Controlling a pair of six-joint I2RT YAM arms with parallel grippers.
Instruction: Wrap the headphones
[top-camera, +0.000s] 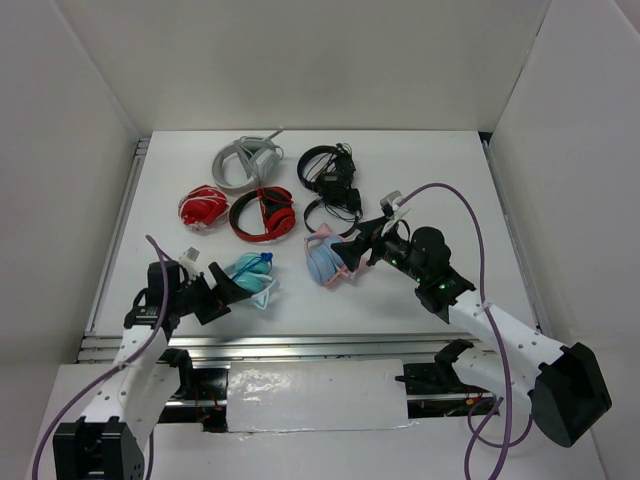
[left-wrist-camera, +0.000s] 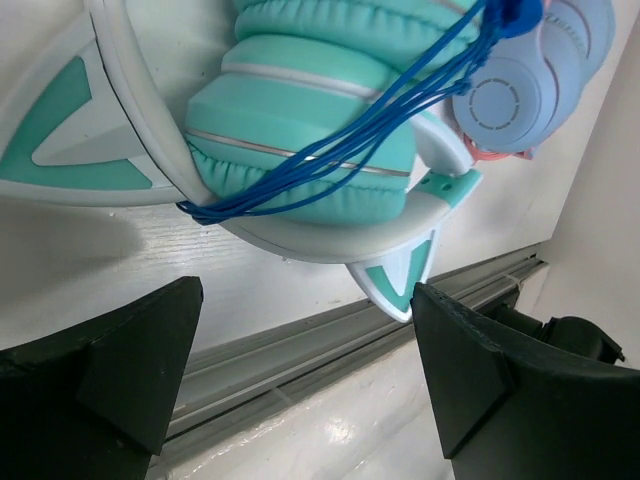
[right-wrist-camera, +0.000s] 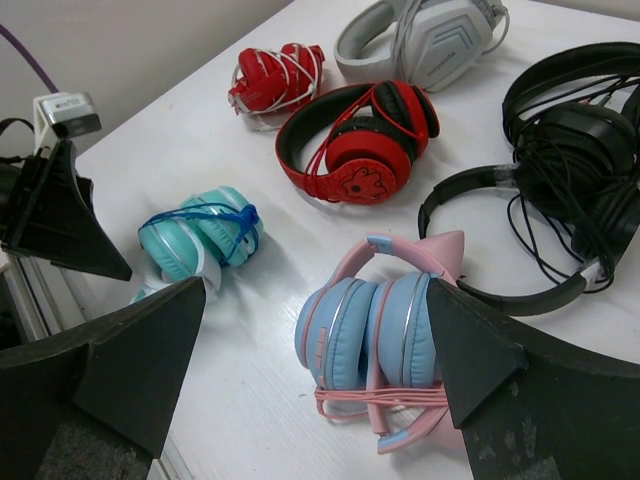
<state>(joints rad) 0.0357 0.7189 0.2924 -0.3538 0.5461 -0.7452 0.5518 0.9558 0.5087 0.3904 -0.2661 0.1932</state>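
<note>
Colour notes, top view read as a dial.

- At 7 o'clock you have the headphones (top-camera: 252, 280): mint-teal cushions, a thin silver line round each cup, and a pale white band. The cat ears are white with teal triangle inlays.
- Their cable (left-wrist-camera: 340, 140) is bright blue, and the plug (left-wrist-camera: 512, 12) is the same blue.
- At 6 o'clock you see light-blue headphones (top-camera: 328, 262) with a pink band and pink cord.
- At 10 o'clock are the red-and-black headphones (top-camera: 265, 215): red shell, black padding.
- At 9 o'clock are small red headphones (top-camera: 203, 208) crossed by a white cord.
- At 11 o'clock are grey-and-white headphones (top-camera: 245, 160).
- At 1 o'clock are black headphones (top-camera: 330, 175) with black cords.
- Your table (top-camera: 430, 170) is white.
- The arm cables (top-camera: 437, 185) are purple.
</note>
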